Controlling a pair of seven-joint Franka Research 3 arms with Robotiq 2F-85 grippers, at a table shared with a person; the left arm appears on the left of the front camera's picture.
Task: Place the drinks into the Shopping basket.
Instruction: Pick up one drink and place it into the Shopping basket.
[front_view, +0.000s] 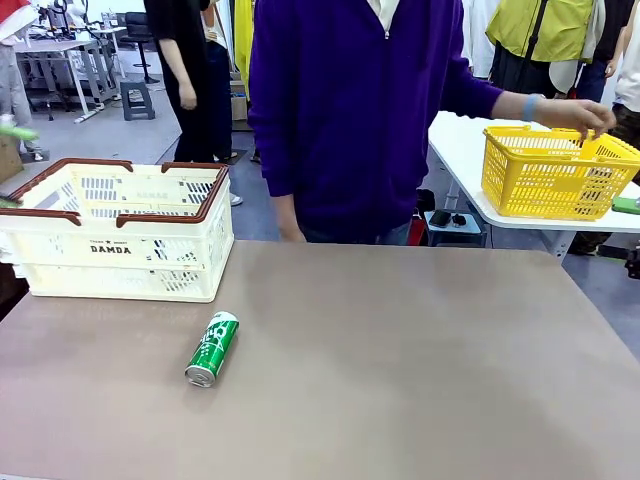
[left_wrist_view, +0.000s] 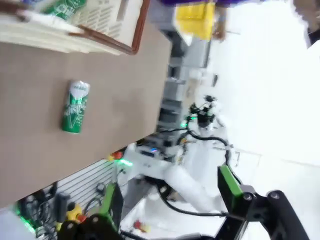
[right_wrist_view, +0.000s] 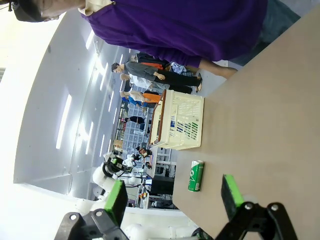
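Grey-brown tabletop (front_view: 420, 380) stretches across the robot's work station, most of it bare, with a person (front_view: 350, 110) in a purple top standing at its far edge. At the far left corner sits the cream-white Shopping basket (front_view: 120, 245) (brown rim, black "DAMDA" lettering on its near wall), upright and open at the top. Off to the right, on a separate white side table (front_view: 455, 150), stands a yellow mesh basket (front_view: 555, 175); the person's hand (front_view: 590, 116) rests on its handle. Both of the robot's end effectors are empty. The left gripper (left_wrist_view: 167, 182), seen from its own wrist camera, has its green-padded fingers spread wide apart, and the right gripper (right_wrist_view: 174, 196) likewise stands fully apart with nothing between its pads. One green can (front_view: 212, 348) with white lettering lies on its side on the tabletop, just in front of the Shopping basket and apart from it, its silver end turned toward the robot. From the left wrist camera, what looks like a second green can (left_wrist_view: 64, 7) shows inside the Shopping basket, though only part of it is in frame.
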